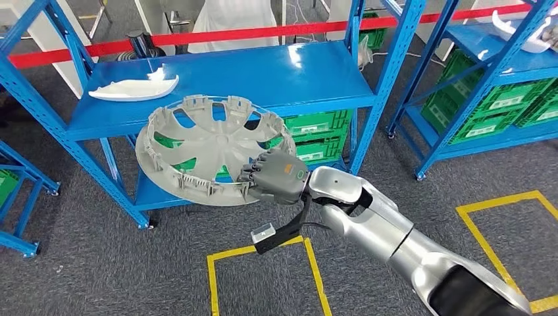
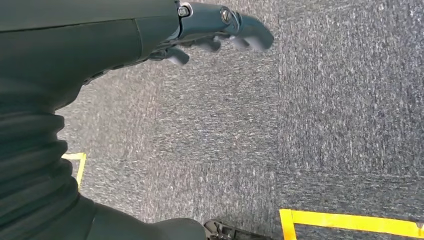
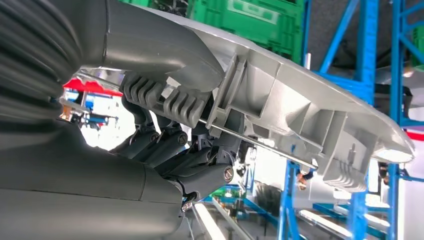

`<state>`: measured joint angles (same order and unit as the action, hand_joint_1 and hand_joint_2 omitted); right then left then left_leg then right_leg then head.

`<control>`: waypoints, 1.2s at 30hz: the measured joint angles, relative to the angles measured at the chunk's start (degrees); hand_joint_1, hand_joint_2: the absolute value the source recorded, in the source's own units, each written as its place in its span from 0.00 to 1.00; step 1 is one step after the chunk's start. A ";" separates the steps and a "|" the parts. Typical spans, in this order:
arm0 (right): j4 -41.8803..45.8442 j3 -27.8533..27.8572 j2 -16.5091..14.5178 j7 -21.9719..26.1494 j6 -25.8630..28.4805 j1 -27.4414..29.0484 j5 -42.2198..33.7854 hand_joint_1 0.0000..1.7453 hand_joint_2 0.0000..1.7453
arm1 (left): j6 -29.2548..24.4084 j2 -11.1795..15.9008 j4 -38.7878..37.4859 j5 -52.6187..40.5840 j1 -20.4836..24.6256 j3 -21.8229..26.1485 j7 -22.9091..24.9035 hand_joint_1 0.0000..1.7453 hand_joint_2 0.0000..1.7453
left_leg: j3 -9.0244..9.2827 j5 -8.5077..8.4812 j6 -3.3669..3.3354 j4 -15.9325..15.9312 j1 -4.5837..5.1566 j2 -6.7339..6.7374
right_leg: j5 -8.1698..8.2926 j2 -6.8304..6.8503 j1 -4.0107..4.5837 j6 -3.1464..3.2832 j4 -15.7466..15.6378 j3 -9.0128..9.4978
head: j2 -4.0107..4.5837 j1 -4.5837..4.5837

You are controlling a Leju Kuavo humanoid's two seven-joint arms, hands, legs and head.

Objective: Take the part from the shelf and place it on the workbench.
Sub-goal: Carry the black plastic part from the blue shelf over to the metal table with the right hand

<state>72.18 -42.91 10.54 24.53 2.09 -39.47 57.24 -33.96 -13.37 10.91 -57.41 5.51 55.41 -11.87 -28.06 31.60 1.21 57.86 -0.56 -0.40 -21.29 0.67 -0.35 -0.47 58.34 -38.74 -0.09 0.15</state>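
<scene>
The part is a grey round wheel cover (image 1: 210, 148) with curved spokes and ribbed clips round its rim. My right hand (image 1: 276, 176) grips its near right edge and holds it tilted in the air in front of the blue shelf (image 1: 276, 79), clear of the shelf board. Up close, the right wrist view has my thumb and dark fingers (image 3: 170, 150) clamped on the cover's rim (image 3: 300, 120). My left hand (image 2: 220, 30) hangs over grey carpet, its fingers slightly curled with nothing in them.
A white curved part (image 1: 133, 87) lies on the shelf's left side. Green crates (image 1: 319, 135) stand on the lower shelf and in a second blue rack (image 1: 500, 99) at right. Yellow floor tape (image 1: 263, 257) marks squares on the carpet.
</scene>
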 joint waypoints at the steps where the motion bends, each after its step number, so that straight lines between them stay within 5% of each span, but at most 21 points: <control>1: -0.08 -0.02 -0.06 0.19 -0.03 -0.01 0.11 1.00 1.00 | 0.13 0.00 -0.01 0.15 -0.05 0.00 0.00 0.00 1.00 | -0.49 -0.49 -0.59 0.08 0.02 0.15 | 0.14 -0.02 -0.14 -0.36 -0.02 -0.14 | 0.00 -0.02; 3: -0.30 -0.05 -0.18 0.45 -0.08 -0.02 0.30 1.00 1.00 | 0.26 0.04 0.01 0.36 -0.13 0.01 -0.07 0.00 1.00 | -1.48 -1.70 -1.74 0.05 -0.01 0.39 | -2.69 -0.14 -0.36 -1.02 2.00 -1.07 | 0.00 -0.03; 5: -0.49 -0.10 -0.34 0.48 -0.10 -0.05 0.44 1.00 1.00 | 0.26 0.10 0.05 0.43 -0.10 0.02 -0.35 0.00 1.00 | -3.06 -3.16 -2.32 0.10 0.02 0.48 | -8.79 -0.25 -0.44 -1.42 8.49 -2.89 | 0.00 0.03; 7: -0.67 -0.24 -0.55 0.47 -0.10 0.04 0.55 1.00 1.00 | 0.09 0.10 0.09 0.42 -0.08 0.02 -0.63 0.00 1.00 | -5.05 -4.59 -2.45 0.34 0.18 0.46 | -12.01 -0.30 -0.43 -1.53 15.66 -4.08 | 0.00 0.03; 9: -0.82 -0.38 -0.67 0.49 -0.09 0.31 0.71 1.00 1.00 | -0.14 0.09 0.10 0.40 -0.12 0.02 -0.70 0.00 1.00 | -7.04 -5.78 -2.39 0.77 0.35 0.45 | -10.03 -0.34 -0.32 -1.21 16.77 -2.26 | 0.00 0.04; 11: -0.82 -0.43 -0.74 0.43 0.04 0.49 1.14 1.00 1.00 | -0.22 0.02 0.09 0.34 -0.14 0.03 -0.70 0.00 1.00 | -8.69 -6.77 -2.16 1.29 0.48 0.43 | -8.06 -0.39 0.08 -0.35 10.33 3.21 | 0.00 0.04; 13: -0.65 -0.45 -0.90 0.19 0.38 0.55 1.90 1.00 1.00 | -0.23 -0.07 0.09 0.24 -0.13 0.03 -0.70 0.00 1.00 | -9.56 -7.72 -1.64 1.54 0.53 0.48 | -9.16 -0.41 0.59 0.41 2.54 8.37 | 0.00 0.00; 16: -0.20 -0.67 -1.03 -0.41 0.85 0.69 3.08 1.00 1.00 | -0.22 -0.04 0.09 0.03 -0.13 0.02 -0.69 0.00 1.00 | -9.93 -9.04 -0.57 1.25 0.31 0.57 | -9.23 -0.39 0.84 1.06 -0.45 9.40 | 0.00 0.13; 17: 0.07 -0.79 -1.05 -0.59 0.93 0.73 3.43 1.00 1.00 | -0.20 0.00 0.09 -0.04 -0.20 0.02 -0.69 0.00 1.00 | -10.23 -8.50 -0.22 1.58 0.27 0.52 | -8.64 -0.32 0.68 1.45 -0.65 9.04 | 0.00 0.15; 19: 0.97 -1.01 -1.12 -0.78 1.04 1.00 4.09 1.00 1.00 | -0.05 0.09 0.08 -0.23 -0.37 0.02 -0.68 0.00 1.00 | -11.46 -4.36 0.44 4.95 0.18 0.42 | -7.17 -0.15 0.28 2.14 -0.96 7.83 | 0.00 -0.02; 21: 1.91 -1.22 -1.16 -0.86 1.07 1.48 4.56 1.00 1.00 | 0.11 0.17 0.08 -0.36 -0.39 0.02 -0.68 0.00 1.00 | -13.19 1.08 1.02 11.91 0.05 0.39 | -5.80 -0.13 0.27 2.35 -0.87 6.13 | 0.00 -0.21; 22: 2.29 -1.32 -1.16 -0.88 1.06 1.80 4.74 1.00 1.00 | 0.15 0.21 0.08 -0.39 -0.36 0.02 -0.67 0.00 1.00 | -13.66 2.27 1.24 15.22 -0.02 0.40 | -5.10 -0.10 0.27 2.30 -0.81 5.22 | 0.00 -0.23; 24: 2.91 -1.63 -1.18 -0.87 0.94 2.38 4.99 1.00 1.00 | 0.18 0.30 0.08 -0.39 -0.35 0.02 -0.62 0.00 1.00 | -12.36 0.64 1.53 17.41 -0.14 0.40 | -3.74 -0.04 0.20 2.04 -0.62 3.30 | 0.00 -0.23; 25: 3.18 -1.82 -1.21 -0.86 0.80 2.56 5.07 1.00 1.00 | 0.18 0.33 0.09 -0.35 -0.35 0.02 -0.56 0.00 1.00 | -10.33 -1.12 1.61 15.61 -0.22 0.40 | -3.11 -0.02 0.13 1.84 -0.47 2.38 | 0.00 -0.23; 26: 3.43 -2.04 -1.28 -0.83 0.62 2.63 5.10 1.00 1.00 | 0.18 0.37 0.09 -0.31 -0.31 0.02 -0.47 0.00 1.00 | -7.45 -2.07 1.65 12.13 -0.34 0.39 | -2.60 -0.03 0.09 1.57 -0.26 1.60 | 0.00 -0.24; 29: 3.91 -2.53 -1.76 -0.66 0.16 2.50 5.04 1.00 1.00 | -0.03 0.36 0.14 -0.20 -0.17 0.02 -0.20 0.00 1.00 | -0.09 0.22 0.70 1.23 -0.14 0.22 | -1.42 -0.05 0.25 0.58 0.30 0.37 | 0.00 -0.16; 32: 3.97 -3.01 -2.35 -0.43 -0.02 2.34 4.95 1.00 1.00 | -0.30 0.28 0.16 0.03 -0.22 0.03 -0.02 0.00 1.00 | -0.22 0.06 -1.12 0.04 0.06 0.34 | -0.71 -0.08 0.06 -0.48 0.41 0.00 | 0.00 -0.10; 34: 3.97 -3.34 -2.54 -0.31 -0.04 2.26 4.94 1.00 1.00 | -0.36 0.23 0.18 0.24 -0.27 0.04 0.03 0.00 1.00 | -0.93 -0.95 -2.01 -0.04 -0.06 0.51 | -3.65 -0.19 -0.13 -1.09 4.01 -1.53 | 0.00 -0.03; 36: 3.96 -3.73 -2.76 -0.01 -0.04 2.18 4.90 1.00 1.00 | -0.42 0.22 0.20 0.35 -0.31 0.04 0.02 0.00 1.00 | -2.01 -1.89 -2.34 0.08 -0.02 0.54 | -8.74 -0.26 -0.16 -1.49 11.84 -4.30 | 0.00 0.04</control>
<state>76.14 -46.64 7.77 24.52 2.05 -37.29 62.14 -34.38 -13.15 11.11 -57.06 5.20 55.45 -11.85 -30.06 29.70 -1.13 57.94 -0.58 0.14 -30.03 0.41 -0.51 -1.96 70.18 -43.04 -0.09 0.19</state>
